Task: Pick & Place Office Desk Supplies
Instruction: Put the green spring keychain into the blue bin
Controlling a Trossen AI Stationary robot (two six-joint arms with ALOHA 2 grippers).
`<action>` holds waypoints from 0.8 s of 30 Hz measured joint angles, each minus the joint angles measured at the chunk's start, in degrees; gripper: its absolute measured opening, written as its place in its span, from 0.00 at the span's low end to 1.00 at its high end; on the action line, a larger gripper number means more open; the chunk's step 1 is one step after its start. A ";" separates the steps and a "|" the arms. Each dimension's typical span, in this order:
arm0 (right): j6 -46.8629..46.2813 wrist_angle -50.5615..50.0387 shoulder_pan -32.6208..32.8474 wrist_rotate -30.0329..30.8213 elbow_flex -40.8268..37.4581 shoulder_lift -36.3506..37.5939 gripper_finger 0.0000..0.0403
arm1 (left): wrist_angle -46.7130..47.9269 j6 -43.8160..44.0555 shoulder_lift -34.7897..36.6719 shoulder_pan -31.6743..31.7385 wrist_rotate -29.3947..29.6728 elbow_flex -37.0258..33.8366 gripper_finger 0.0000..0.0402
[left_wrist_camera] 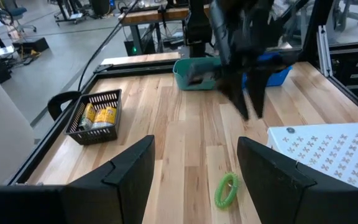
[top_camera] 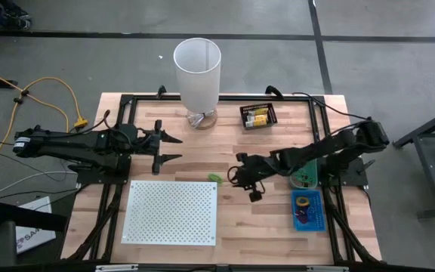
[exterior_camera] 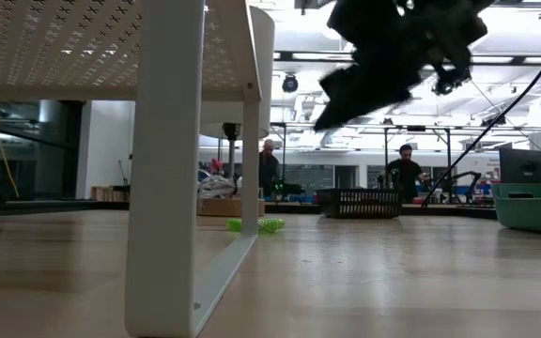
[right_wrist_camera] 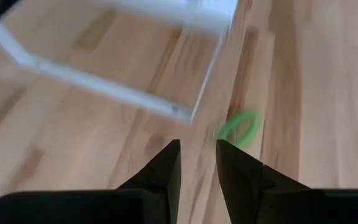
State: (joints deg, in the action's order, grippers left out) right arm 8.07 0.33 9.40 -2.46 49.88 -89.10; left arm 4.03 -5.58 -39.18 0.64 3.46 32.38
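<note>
My right pincer [top_camera: 249,181] hangs narrowly parted and empty above the tabletop [top_camera: 278,151]. The green loop [top_camera: 214,177] lies flat just to its left, beside the white board's [top_camera: 172,211] far right corner.

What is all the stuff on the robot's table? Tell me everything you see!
green loop: one, green, lying on the wood by the white board's far edge
white board: one, white with holes, near side
white cylinder: one, white, far edge
black basket: one, holding yellow packets, far right
green bin: one, right side
blue tray: one, near right
left claw: open, empty
right claw: narrowly open, empty, above the table near the green loop
</note>
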 joint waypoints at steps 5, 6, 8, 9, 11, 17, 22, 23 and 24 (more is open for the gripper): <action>2.34 1.33 -1.79 -1.33 0.00 -2.13 0.22 | -0.19 0.00 0.00 -0.02 0.00 0.00 0.55; 2.70 1.03 -2.00 -1.61 -0.22 -2.72 0.22 | -0.29 0.00 0.02 0.00 0.02 0.00 0.55; 3.41 3.15 -2.60 -2.56 -0.10 -4.45 0.22 | -0.27 0.00 0.00 0.00 0.00 0.00 0.55; 3.82 3.50 -2.77 -2.78 -0.06 -5.11 0.22 | -0.23 0.00 0.00 -0.01 0.02 0.00 0.55; 4.24 5.10 -2.91 -3.34 -0.12 -6.49 0.22 | -0.35 0.00 0.01 0.00 0.00 0.00 0.55; 6.05 11.11 -3.88 -3.75 -0.10 -11.33 0.22 | -0.28 0.00 0.00 0.00 0.00 0.00 0.55; 6.82 13.97 -5.01 -3.87 -0.10 -14.31 0.22 | -0.27 0.00 0.00 -0.02 0.02 0.00 0.55; 6.86 14.42 -5.16 -3.98 -0.10 -14.66 0.22 | -0.28 0.00 0.00 0.00 0.00 0.00 0.55; 6.87 14.74 -5.39 -4.14 -0.10 -15.06 0.22 | -0.26 0.00 0.00 0.00 0.02 0.00 0.55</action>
State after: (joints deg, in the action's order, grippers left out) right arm 14.94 15.07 4.02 -6.61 49.78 -104.16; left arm 3.77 -5.58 -39.18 0.64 3.49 32.38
